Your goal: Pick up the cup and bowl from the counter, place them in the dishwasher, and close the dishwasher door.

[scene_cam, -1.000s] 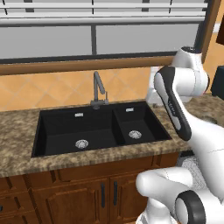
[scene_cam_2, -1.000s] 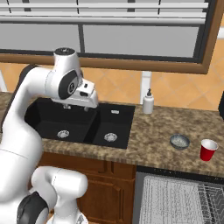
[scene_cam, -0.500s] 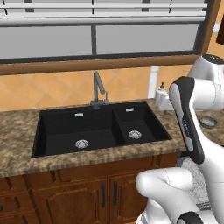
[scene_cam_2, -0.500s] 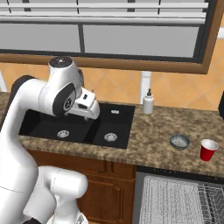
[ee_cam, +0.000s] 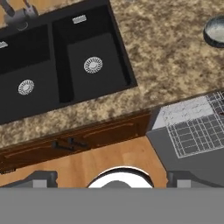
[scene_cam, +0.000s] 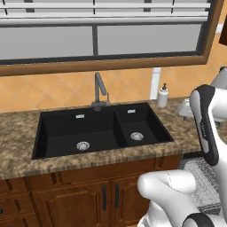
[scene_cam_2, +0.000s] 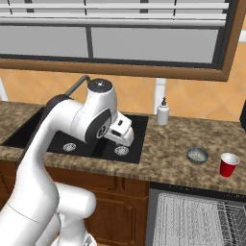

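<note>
The red cup (scene_cam_2: pixel 229 164) stands upright on the granite counter (scene_cam_2: pixel 168 158) at the far right. The grey-blue bowl (scene_cam_2: pixel 197 155) sits just left of it and shows again at the top right of the hand view (ee_cam: pixel 215 30). Below them the dishwasher (scene_cam_2: pixel 192 216) stands open, its wire rack (ee_cam: pixel 194 131) showing. My gripper (scene_cam_2: pixel 123 136) hangs over the right basin of the black sink (scene_cam_2: pixel 72 139), well left of the bowl. It is open and empty, with fingertips (ee_cam: pixel 40 178) set wide apart. In the left base view my hand (scene_cam: pixel 185 109) is near the counter's right end.
A white soap bottle (scene_cam_2: pixel 163 112) stands behind the sink's right corner, and the faucet (scene_cam: pixel 100 91) rises at its back. Brown cabinet doors (ee_cam: pixel 83 142) run under the counter, with wooden floor in front. My own arm (scene_cam: pixel 205 128) blocks the right side of the left base view.
My arm has swung to the right and lower, carrying the hand from over the left part of the sink to the right basin. The jaws stayed open. Cup and bowl have not moved.
</note>
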Robot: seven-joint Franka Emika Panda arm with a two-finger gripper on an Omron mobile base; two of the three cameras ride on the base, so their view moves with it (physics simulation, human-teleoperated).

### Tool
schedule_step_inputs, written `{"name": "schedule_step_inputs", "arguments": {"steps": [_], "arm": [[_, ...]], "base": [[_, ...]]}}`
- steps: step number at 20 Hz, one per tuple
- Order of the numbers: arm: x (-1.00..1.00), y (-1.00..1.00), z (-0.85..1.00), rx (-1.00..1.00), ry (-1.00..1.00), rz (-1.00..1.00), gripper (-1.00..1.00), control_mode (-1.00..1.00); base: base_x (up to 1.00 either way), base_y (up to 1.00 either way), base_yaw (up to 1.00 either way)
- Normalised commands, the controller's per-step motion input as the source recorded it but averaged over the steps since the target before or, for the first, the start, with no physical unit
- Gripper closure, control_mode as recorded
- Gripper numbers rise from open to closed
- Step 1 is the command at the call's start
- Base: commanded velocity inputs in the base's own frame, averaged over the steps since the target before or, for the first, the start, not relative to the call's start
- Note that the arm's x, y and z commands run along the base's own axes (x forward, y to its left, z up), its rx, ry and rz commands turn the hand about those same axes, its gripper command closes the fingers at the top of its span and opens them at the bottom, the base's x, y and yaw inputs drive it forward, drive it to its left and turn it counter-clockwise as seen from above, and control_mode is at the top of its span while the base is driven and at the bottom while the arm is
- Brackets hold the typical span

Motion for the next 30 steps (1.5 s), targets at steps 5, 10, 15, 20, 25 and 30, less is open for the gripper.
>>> {"name": "schedule_step_inputs", "arguments": {"steps": [5,10,15,20,25,30], "arm": [[0.13,-0.59,-0.36,0.01,0.09,-0.12,-1.0,-1.0],[0.57,-0.72,-0.09,0.0,-0.01,0.14,-1.0,-1.0],[0.26,-0.64,-0.32,0.0,0.22,-0.08,-1.0,-1.0],[0.25,-0.19,-0.39,-0.01,0.41,-0.24,-1.0,-1.0],[0.03,-0.62,-0.03,0.12,0.34,-0.31,-1.0,-1.0],[-0.19,-0.26,0.0,0.02,-0.13,-0.1,-1.0,-1.0]], "base": [[0.0,0.0,0.0],[0.0,0.0,0.0],[0.0,0.0,0.0],[0.0,0.0,0.0],[0.0,0.0,0.0],[0.0,0.0,0.0]]}}
